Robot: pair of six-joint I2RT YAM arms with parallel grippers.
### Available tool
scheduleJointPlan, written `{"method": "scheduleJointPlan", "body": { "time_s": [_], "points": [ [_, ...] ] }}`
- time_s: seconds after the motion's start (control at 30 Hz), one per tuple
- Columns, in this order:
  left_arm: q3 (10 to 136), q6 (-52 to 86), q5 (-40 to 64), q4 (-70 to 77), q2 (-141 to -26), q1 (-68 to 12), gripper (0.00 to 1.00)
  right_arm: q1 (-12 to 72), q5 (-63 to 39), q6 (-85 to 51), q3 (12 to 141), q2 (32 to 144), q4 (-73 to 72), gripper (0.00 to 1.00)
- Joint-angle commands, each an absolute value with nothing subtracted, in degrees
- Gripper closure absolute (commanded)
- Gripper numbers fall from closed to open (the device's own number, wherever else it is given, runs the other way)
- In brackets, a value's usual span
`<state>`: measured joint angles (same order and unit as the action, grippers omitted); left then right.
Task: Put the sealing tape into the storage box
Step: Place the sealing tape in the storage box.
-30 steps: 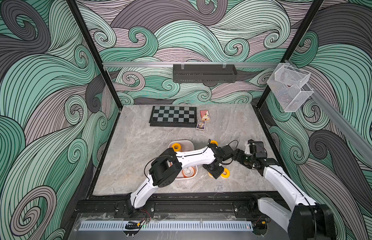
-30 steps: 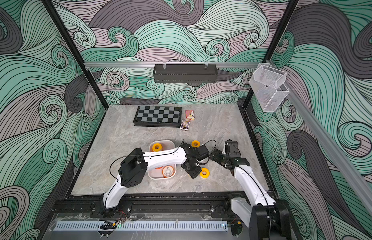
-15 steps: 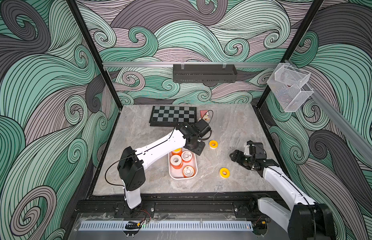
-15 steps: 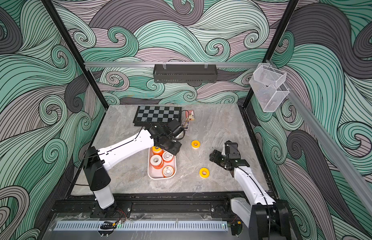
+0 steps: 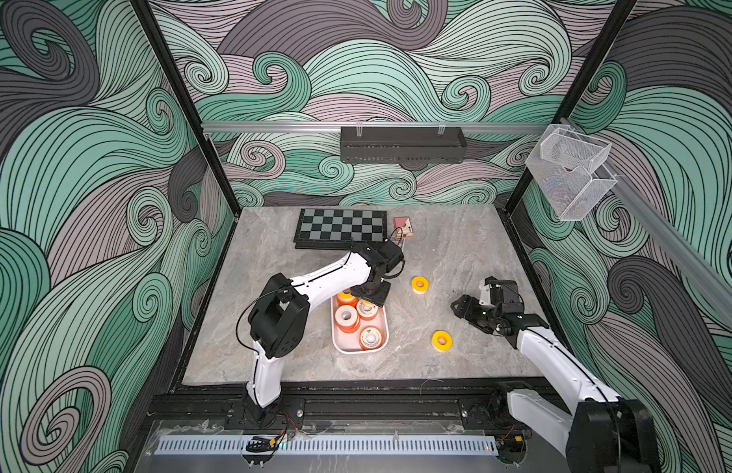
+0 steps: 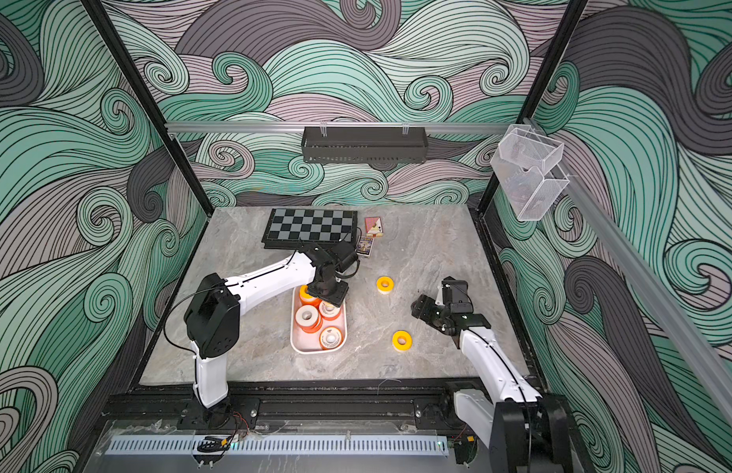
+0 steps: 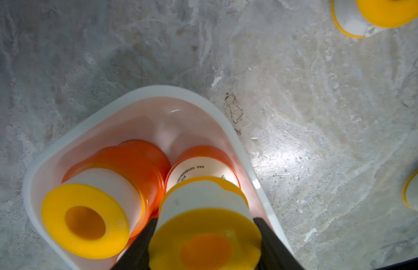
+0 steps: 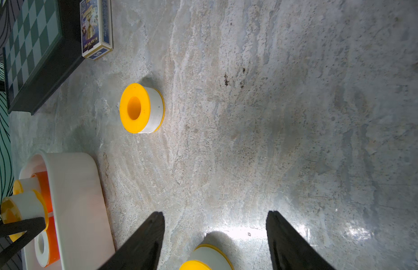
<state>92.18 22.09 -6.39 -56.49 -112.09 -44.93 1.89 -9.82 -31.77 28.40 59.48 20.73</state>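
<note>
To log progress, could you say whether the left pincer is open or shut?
Shut: the left pincer clamps a yellow roll over the tray.

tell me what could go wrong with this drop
The left gripper holds a yellow tape roll over a white tray already crowded with orange spools and another yellow roll; released here, it may land on top and tumble over the rim. The open right gripper could bump the left arm if it nears the tray.

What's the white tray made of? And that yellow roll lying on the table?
The tray looks like smooth, slightly shiny white plastic: it has a rounded rim and a bright glint inside. The yellow roll seems to be a matte plastic spool with soft white tape wound round it.
</note>
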Motion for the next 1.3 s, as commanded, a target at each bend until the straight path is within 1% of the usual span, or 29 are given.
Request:
{"method": "scheduleJointPlan", "body": {
  "time_s": [0.0,0.4,0.63,1.0,1.1,1.27],
  "points": [
    [91.58,22.69,-5.8,-55.46,-112.74,-44.22,0.5,1.58,-11.05,-31.99,28.05,60.07,20.04,0.28],
    [89.82,23.02,-2.36,-54.84,-113.78,-43.62,0.48,1.58,-11.64,-32.08,28.06,60.73,18.29,0.27],
    [88.79,22.98,-1.93,-54.14,-114.54,-43.57,0.45,1.59,-11.95,-32.12,27.93,60.82,18.19,0.28],
    [89.68,22.89,-2.66,-55.27,-113.52,-43.51,0.31,1.6,-11.76,-32.08,27.66,60.45,18.19,0.27],
    [90.17,22.93,-2.64,-55.7,-112.91,-43.51,0.29,1.63,-11.96,-31.99,27.7,60.64,18.35,0.27],
    [90.87,23.27,-2.83,-56.94,-110.71,-43.71,0.29,1.61,-12.56,-31.86,27.83,60.73,18.28,0.28]
  ]
}}
